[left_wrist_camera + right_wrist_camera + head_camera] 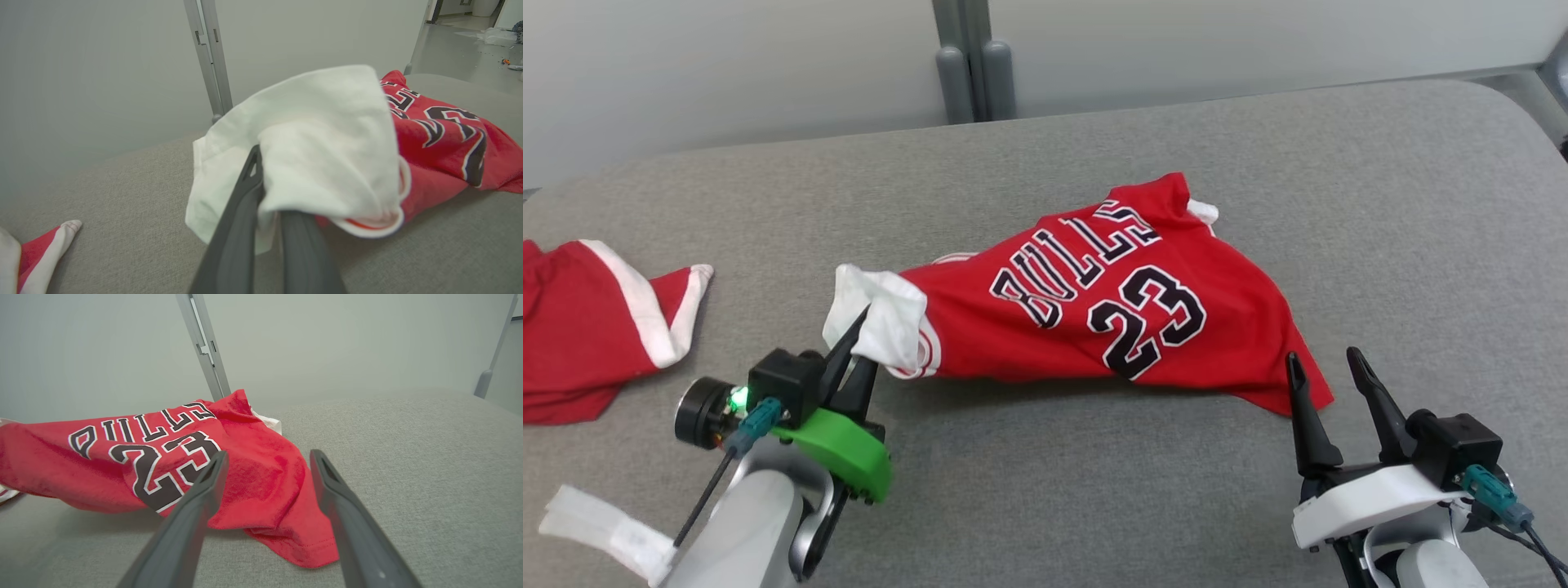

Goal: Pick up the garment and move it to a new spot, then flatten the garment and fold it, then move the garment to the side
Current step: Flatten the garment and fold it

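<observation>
Left gripper [867,338] clenched on white sleeve [882,314] of jersey [1094,302]; right gripper [1323,355] spread, empty (hem corner [1308,395] just beyond). Should pinch that 1 near-right corner, then lift both ends level.

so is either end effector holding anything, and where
The left end effector pinches the red jersey by its white sleeve; the right end effector is open, holding nothing.

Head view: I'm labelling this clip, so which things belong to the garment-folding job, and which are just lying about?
Job in hand:
red jersey
left end effector, shut on its white sleeve
right end effector, open beside the jersey

Lying about:
red-and-white garment at far left, untouched
</observation>
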### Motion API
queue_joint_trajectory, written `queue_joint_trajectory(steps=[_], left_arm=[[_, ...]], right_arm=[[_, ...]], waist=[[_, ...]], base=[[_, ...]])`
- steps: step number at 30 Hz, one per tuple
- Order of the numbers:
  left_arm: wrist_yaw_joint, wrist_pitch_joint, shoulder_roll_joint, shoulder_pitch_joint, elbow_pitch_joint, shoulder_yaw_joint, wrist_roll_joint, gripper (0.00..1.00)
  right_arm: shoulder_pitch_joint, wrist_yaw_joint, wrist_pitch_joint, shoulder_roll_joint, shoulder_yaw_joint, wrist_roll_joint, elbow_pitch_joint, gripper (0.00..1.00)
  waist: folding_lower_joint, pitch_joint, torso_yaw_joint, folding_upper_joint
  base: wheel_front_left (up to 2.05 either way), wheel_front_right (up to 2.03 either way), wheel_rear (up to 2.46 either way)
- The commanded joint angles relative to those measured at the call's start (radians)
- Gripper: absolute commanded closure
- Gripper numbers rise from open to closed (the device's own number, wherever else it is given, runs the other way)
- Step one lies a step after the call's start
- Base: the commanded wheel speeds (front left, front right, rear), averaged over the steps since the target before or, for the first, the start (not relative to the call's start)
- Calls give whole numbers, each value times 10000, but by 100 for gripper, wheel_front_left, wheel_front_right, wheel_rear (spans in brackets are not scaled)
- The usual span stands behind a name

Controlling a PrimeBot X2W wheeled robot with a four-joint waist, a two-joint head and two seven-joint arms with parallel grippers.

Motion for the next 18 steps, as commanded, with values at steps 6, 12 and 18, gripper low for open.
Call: queue_joint_trajectory(steps=[6, 12, 18], left_arm=[[509, 211, 523, 1873, -903, 193, -397, 100], [870, 532, 469, 3480, -1582, 103, -860, 100], [964, 681, 259, 4133, -1923, -129, -1021, 0]], right_arm=[[250, 1, 17, -26, 39, 45, 27, 0], [345, 1, 68, -24, 41, 49, 10, 0], [348, 1, 99, -27, 18, 30, 48, 0]], waist=[[0, -513, 1167, -1], [0, -553, 1470, -1], [0, -654, 1632, -1]], base=[[0, 0, 0], [0, 0, 0], [0, 0, 0]])
